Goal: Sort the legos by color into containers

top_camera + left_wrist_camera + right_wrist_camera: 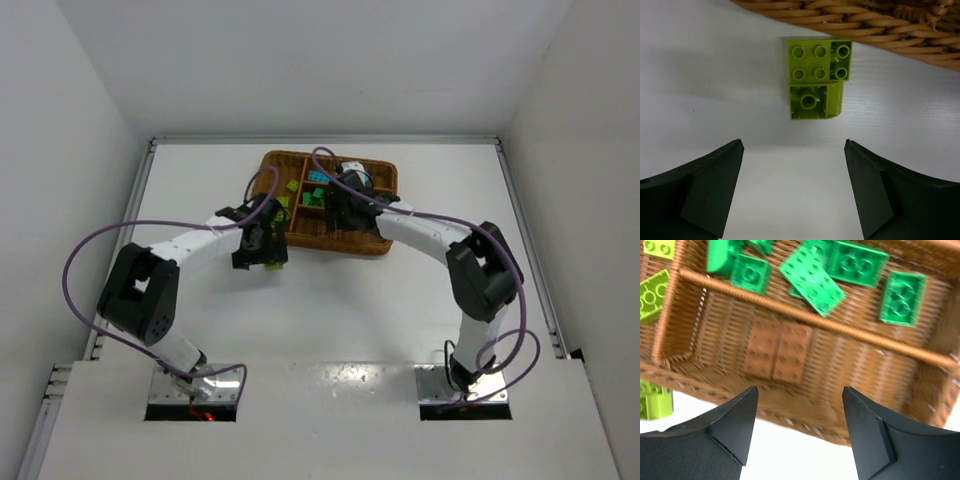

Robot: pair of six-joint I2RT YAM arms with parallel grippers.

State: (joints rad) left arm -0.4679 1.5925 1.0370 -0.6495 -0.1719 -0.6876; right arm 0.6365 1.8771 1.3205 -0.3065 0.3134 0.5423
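White table (330,300) is filling the floor of a boxed enclosure. Plain white back wall (320,60), left wall (50,150) and right wall (590,150) are closing it in on three sides and leaning outward toward the top of the overhead view. A thin metal rail (325,139) is running along the table's far edge, with matching rails down both sides. At the near edge a glossy white board (330,430) is sitting above the table, two rectangular cut-outs (228,395) showing in it. Light is falling evenly from above, casting only soft, pale shadows and glinting off the board.
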